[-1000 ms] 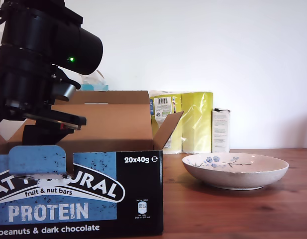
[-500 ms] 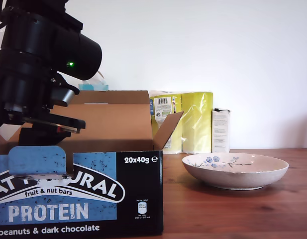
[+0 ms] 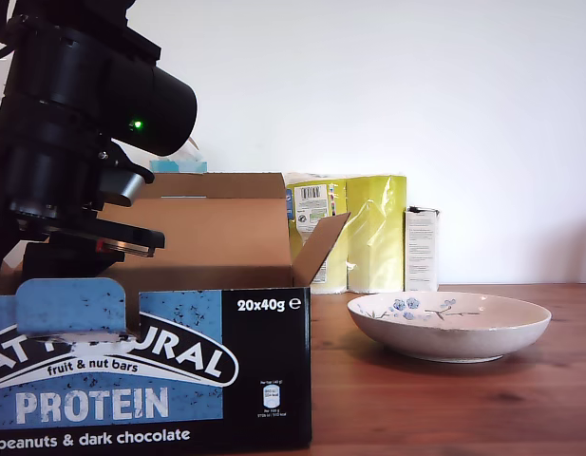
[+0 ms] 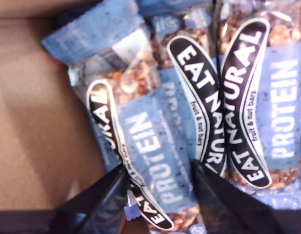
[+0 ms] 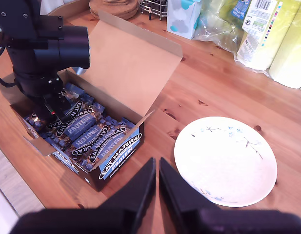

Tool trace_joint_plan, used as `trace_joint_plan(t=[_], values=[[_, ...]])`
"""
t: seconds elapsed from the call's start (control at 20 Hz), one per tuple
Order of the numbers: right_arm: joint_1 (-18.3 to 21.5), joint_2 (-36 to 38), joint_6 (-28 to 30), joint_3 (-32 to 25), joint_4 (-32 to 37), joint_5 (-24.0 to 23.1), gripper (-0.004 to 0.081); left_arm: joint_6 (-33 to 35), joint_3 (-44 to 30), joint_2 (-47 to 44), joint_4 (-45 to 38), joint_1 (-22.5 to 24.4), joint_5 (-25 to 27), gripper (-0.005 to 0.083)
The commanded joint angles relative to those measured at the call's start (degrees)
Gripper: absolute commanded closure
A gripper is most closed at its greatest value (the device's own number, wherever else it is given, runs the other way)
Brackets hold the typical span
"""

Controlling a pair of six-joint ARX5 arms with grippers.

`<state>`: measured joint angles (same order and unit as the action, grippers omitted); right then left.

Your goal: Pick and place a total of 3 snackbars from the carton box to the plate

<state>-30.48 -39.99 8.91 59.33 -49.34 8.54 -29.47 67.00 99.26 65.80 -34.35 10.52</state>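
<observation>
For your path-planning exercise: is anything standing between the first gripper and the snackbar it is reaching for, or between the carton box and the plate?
Nothing visible blocks my first gripper: its open jaws straddle a snackbar lying uncovered in the carton box. Bare wooden table separates the box from the plate; only the box's raised side flap faces the plate.

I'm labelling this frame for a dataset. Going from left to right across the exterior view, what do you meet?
My first gripper's arm → carton box → yellow plastic-wrapped pack → narrow white carton → plate, its far rim reaching furthest right.
</observation>
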Motion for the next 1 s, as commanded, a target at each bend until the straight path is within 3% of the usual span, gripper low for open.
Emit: trace_joint_plan(t=[0.0, 0.55, 0.8, 0.95], values=[[-0.33, 0.17, 0.15, -0.79, 0.24, 0.15, 0.0783, 1.18, -0.42, 1.99, 0.22, 0.09, 0.04, 0.0471], [-0.26, 0.17, 0.17, -0.79, 0.22, -0.17, 0.0783, 6.08, 9.79, 0.02, 4.11, -2.1, 0.48, 0.0471], [-0.24, 0.17, 0.37, -0.79, 0.11, -4.76, 0.0783, 8.57, 19.67, -1.51, 4.76, -6.03, 0.44, 0.0471], [-0.2, 0.2, 0.39, -0.79, -0.9, -6.01, 0.0783, 11.34, 26.56, -1.55, 0.22, -8.7, 0.35, 0.0471]])
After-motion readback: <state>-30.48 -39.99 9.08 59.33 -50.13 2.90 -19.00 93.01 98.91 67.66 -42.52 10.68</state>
